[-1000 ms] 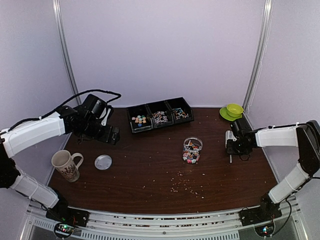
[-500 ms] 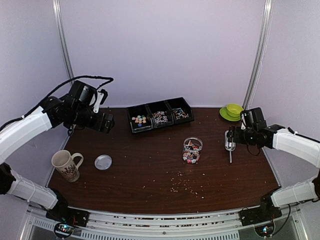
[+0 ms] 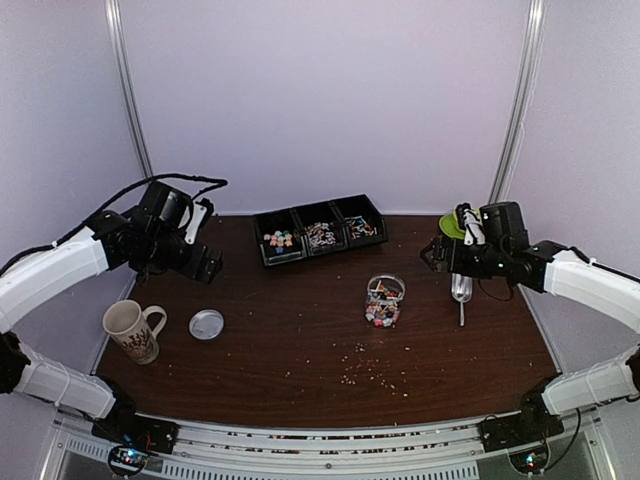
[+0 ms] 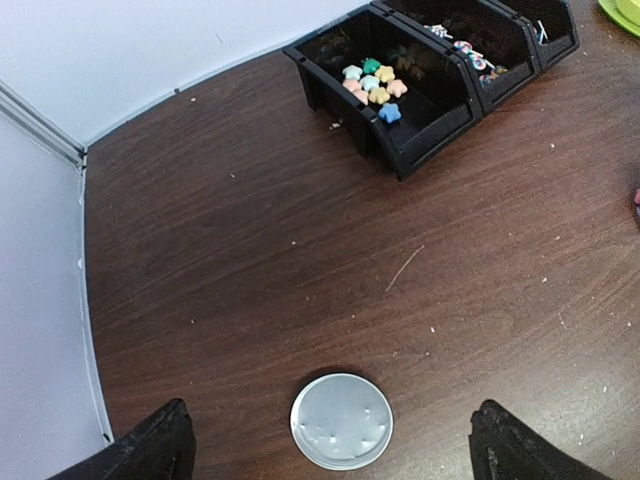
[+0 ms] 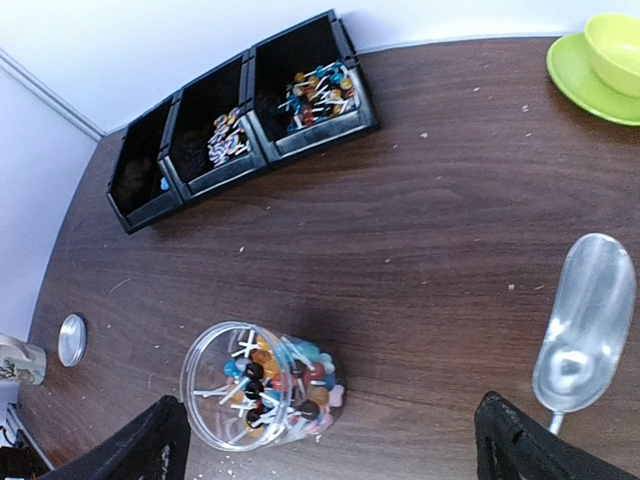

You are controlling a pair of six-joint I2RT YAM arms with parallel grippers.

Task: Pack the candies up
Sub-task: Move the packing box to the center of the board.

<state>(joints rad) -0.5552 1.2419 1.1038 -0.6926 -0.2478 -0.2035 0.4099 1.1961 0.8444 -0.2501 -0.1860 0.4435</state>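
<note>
A clear jar [image 3: 384, 300] [image 5: 255, 385] stands mid-table, filled with colourful candies and white sticks. Pastel candies [image 4: 372, 82] lie in the left one of three joined black bins [image 3: 320, 230]. The middle bin holds red-marked white ones [image 5: 228, 135], the right bin stick candies [image 5: 318, 88]. My right gripper [image 3: 440, 254] [image 5: 330, 440] hovers open to the right of the jar, with nothing between its fingers. Open too, my left gripper [image 3: 203, 262] [image 4: 335, 445] hangs above a round metal lid [image 3: 206, 324] [image 4: 341, 420] without touching it.
A metal scoop [image 3: 461, 290] [image 5: 585, 325] lies on the table under the right arm. A green bowl on a saucer [image 3: 468, 220] [image 5: 610, 50] sits at the back right. A patterned mug [image 3: 130, 330] stands front left. Pale crumbs [image 3: 370, 370] are strewn near the front.
My right gripper opened, let go of the scoop and rose away from it; the scoop now lies free on the table. The left arm lifted, then swung slightly.
</note>
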